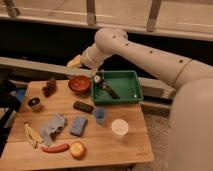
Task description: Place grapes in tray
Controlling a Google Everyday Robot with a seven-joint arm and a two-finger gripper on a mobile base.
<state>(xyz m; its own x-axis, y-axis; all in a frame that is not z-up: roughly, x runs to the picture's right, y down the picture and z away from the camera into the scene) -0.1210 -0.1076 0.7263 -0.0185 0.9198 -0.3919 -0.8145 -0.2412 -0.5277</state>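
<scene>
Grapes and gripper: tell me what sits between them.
In the camera view, the red bowl sits between the grapes and the gripper, which hangs over the left end of the green tray.

Robot lab (hand [100, 83] over green tray [129, 84])

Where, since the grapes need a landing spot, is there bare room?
The tray's right half is bare; the gripper hangs over its left. The table's front right corner is free. From the grapes down to the apple it is crowded.
</scene>
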